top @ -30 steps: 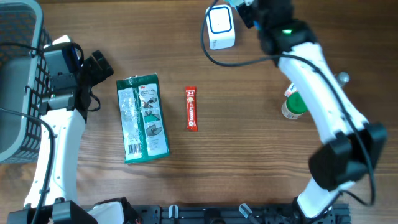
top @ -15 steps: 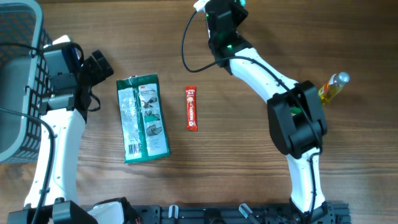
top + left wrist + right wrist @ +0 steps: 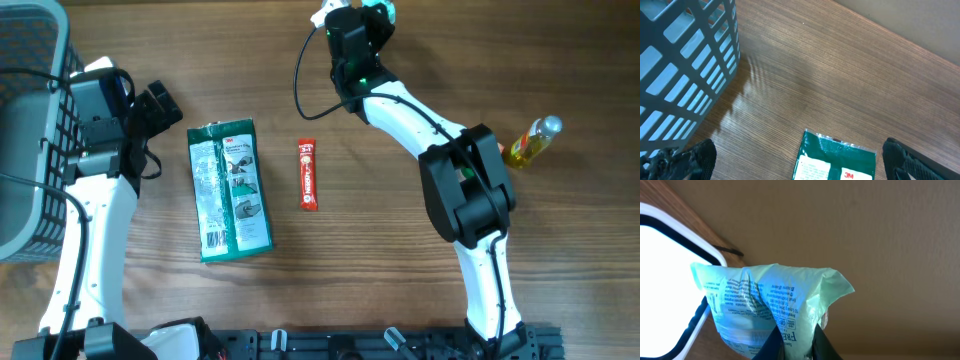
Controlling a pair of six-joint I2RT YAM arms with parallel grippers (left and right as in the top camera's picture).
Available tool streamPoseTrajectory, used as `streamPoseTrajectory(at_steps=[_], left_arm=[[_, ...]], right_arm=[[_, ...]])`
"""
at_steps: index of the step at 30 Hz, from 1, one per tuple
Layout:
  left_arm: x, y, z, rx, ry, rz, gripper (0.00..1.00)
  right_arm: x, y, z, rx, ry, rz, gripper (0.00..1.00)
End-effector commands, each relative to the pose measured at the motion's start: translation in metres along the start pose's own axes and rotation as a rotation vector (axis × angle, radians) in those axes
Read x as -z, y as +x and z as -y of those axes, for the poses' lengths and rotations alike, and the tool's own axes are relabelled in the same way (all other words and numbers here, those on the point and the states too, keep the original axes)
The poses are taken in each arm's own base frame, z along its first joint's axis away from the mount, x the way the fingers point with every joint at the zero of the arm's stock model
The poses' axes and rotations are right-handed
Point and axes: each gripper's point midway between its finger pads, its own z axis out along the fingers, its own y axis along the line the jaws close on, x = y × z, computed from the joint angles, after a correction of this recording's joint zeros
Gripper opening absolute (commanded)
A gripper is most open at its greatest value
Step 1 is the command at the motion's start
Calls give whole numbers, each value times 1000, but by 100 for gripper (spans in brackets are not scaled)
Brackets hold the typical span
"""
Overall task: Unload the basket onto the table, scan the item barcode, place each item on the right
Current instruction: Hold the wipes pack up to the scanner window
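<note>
Your right arm has folded in toward the top centre of the table since the earlier frame, uncovering the bottle. From the left: the basket point(image 3: 30, 45) stands at the edge, and the left gripper point(image 3: 163, 107) beside it is spread wide, holding nothing. The green packet point(image 3: 230, 190) and red stick point(image 3: 308, 173) lie apart on the wood. The right gripper point(image 3: 796, 341) is pinched on one edge of the pale green bag point(image 3: 770, 302), just beside the white scanner point(image 3: 665, 265). Treat that bag as light, soft, crinkly film that can fold over its own print. Keep your hold on an edge, clear of the code. The bottle point(image 3: 530, 140) lies far right.
</note>
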Motion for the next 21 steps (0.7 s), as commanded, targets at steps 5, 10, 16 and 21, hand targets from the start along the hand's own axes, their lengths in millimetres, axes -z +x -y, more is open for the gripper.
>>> streamPoseTrajectory(at_steps=[5, 10, 16, 21], left_arm=[[4, -8, 0, -4, -1, 23, 100], [4, -8, 0, -4, -1, 23, 100], [4, -8, 0, -4, -1, 23, 100], [4, -8, 0, -4, -1, 23, 100]], right_arm=[[16, -7, -33, 83, -60, -7, 4], [23, 1, -54, 137, -97, -17, 4], [27, 13, -72, 216, -160, -41, 4], [28, 6, -67, 193, -158, -16, 4]])
